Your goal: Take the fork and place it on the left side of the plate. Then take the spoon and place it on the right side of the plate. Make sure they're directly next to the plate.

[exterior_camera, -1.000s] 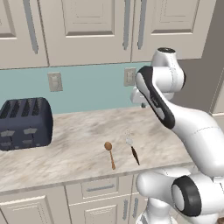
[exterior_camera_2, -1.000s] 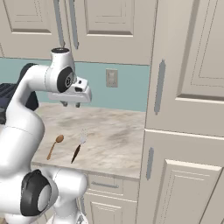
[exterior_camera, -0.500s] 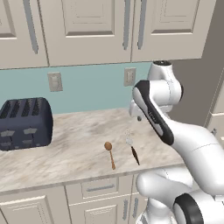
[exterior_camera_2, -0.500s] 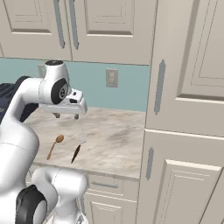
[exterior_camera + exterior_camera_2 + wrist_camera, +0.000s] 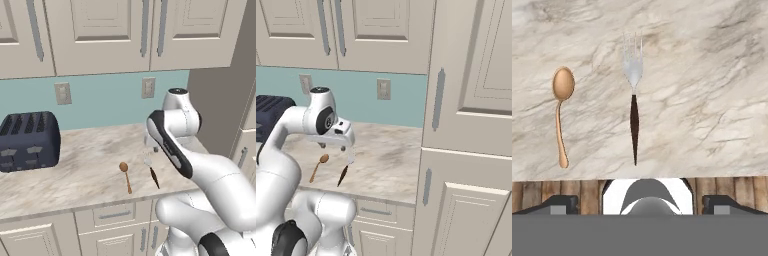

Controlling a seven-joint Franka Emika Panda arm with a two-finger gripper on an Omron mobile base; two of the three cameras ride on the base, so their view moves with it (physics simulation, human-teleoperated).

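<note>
The two dark fingertips (image 5: 559, 204) are sitting far apart at the bottom of the hand view, and nothing is between them. They are spread wide like that so a thin handle can slip in between. The gripper (image 5: 640, 202) is hanging above the counter and looking straight down, with the fork almost in the middle of its view, so I think it is lining up to grab the fork first.

The fork (image 5: 633, 95) is lying flat on the marble counter (image 5: 712, 60). Its silvery tines are pointing away toward the wall and its dark handle is pointing back toward the front edge. The handle is the easy part to pinch (it is thin and straight).

The wooden spoon (image 5: 560, 111) is lying just beside the fork, on its left in the hand view, not touching it. Its round bowl is pointing the same way as the tines. The two are lying side by side near the front edge of the counter, so both are easy to reach.

From the left base view, the fork (image 5: 151, 170) and the spoon (image 5: 125, 175) are lying to the left of the white arm (image 5: 172, 135). A dark toaster (image 5: 27, 140) is sitting well apart from them, far to the left by the wall.

I cannot find the plate, so I cannot tell where the fork has to go.
</note>
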